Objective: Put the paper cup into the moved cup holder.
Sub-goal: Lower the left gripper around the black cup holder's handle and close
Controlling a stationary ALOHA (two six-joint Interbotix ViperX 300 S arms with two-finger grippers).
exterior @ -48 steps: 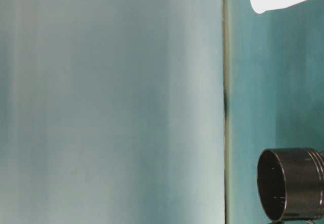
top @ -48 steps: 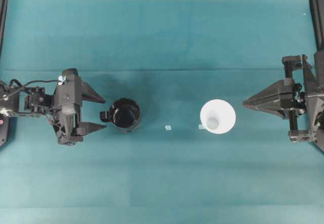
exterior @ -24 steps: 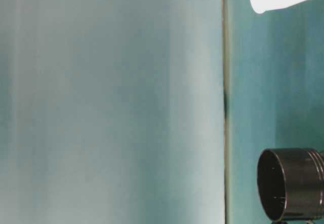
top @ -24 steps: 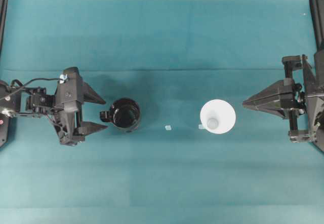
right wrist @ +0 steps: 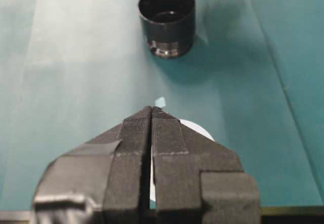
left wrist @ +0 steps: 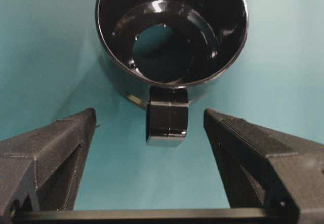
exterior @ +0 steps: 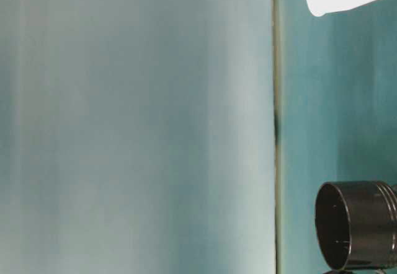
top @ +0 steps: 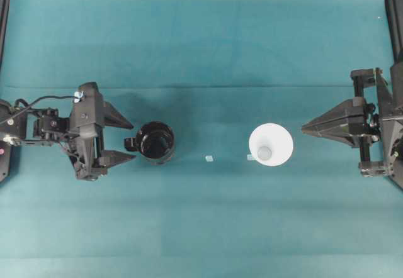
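Two hands idle: left hand gapes beside the cup holder; right hand (shut, empty) must next grasp the paper cup.

A robotics lab bench: a desk under teal cloth, flanked by two mounted black arms.

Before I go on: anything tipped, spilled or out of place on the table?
Nothing spilled or damaged. The paper cup appears to stand upright, its small greyish base down inside and its wide rim facing up. The cup holder stands upright with its handle toward the open left gripper. Two small pale scraps lie between them.
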